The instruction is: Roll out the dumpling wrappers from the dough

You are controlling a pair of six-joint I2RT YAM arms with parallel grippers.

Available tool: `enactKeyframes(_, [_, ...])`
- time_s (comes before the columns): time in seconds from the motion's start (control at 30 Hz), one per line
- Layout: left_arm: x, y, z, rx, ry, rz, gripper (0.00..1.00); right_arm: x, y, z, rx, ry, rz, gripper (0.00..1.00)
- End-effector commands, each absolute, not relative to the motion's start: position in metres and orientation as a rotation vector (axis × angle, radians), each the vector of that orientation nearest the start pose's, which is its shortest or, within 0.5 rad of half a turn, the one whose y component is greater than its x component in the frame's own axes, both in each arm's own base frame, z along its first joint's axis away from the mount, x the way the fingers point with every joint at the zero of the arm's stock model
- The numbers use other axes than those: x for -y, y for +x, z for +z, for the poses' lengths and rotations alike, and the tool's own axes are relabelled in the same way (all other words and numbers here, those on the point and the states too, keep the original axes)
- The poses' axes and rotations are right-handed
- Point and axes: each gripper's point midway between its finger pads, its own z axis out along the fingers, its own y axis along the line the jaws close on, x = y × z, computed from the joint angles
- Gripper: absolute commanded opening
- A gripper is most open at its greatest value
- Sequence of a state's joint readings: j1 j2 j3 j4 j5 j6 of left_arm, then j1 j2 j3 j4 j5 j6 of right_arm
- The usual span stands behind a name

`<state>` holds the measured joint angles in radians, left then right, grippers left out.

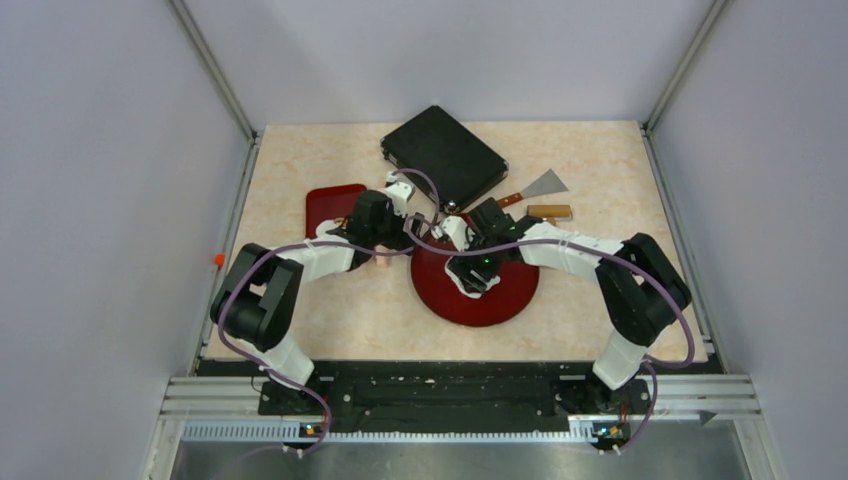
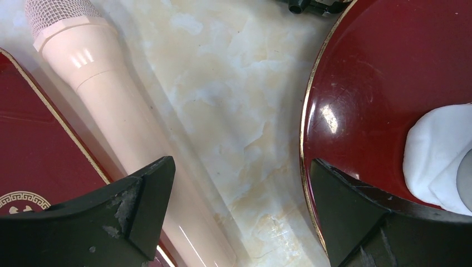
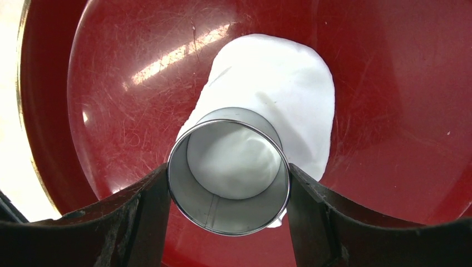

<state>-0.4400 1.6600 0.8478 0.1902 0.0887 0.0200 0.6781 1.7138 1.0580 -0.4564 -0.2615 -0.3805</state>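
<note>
Here the right gripper [image 3: 228,181] clamps a metal ring cutter [image 3: 222,217] standing on the 6 o'clock end of the dough [image 3: 284,83], flattened on the round red plate [image 3: 111,83]. The left gripper [image 2: 239,189] hangs wide open, microphone [image 2: 111,100] at its 9 o'clock.

A beige marbled tabletop [image 1: 330,320] sits enclosed by plain pale grey walls [image 1: 450,50] at nine, twelve and three o'clock; a metal rail [image 1: 450,432] runs along six o'clock.
</note>
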Motion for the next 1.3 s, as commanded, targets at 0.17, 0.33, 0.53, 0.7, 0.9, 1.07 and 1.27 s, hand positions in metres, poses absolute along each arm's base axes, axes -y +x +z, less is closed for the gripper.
enactKeyframes(0.17, [0.201,0.393,0.083,-2.062,0.516,-0.343,0.96,-0.227,0.204,-0.018,-2.455,-1.636,0.366,0.41])
enactKeyframes(0.33, [0.2,0.393,0.083,-2.062,0.515,-0.342,0.96,-0.227,0.197,-0.02,-2.46,-1.66,0.374,0.4])
enactKeyframes(0.53, [0.201,0.393,0.083,-2.063,0.516,-0.342,0.96,-0.233,0.189,-0.018,-2.465,-1.669,0.461,0.39])
enactKeyframes(0.7, [0.2,0.393,0.082,-2.064,0.514,-0.34,0.96,-0.238,0.184,-0.014,-2.469,-1.671,0.52,0.39])
enactKeyframes(0.9, [0.2,0.394,0.082,-2.064,0.514,-0.341,0.96,-0.236,0.19,-0.007,-2.449,-1.653,0.48,0.39])
enactKeyframes(1.07, [0.201,0.394,0.082,-2.065,0.517,-0.34,0.96,-0.232,0.193,-0.008,-2.458,-1.644,0.434,0.38])
enactKeyframes(1.27, [0.2,0.394,0.082,-2.067,0.513,-0.335,0.96,-0.227,0.193,-0.009,-2.472,-1.651,0.413,0.41])
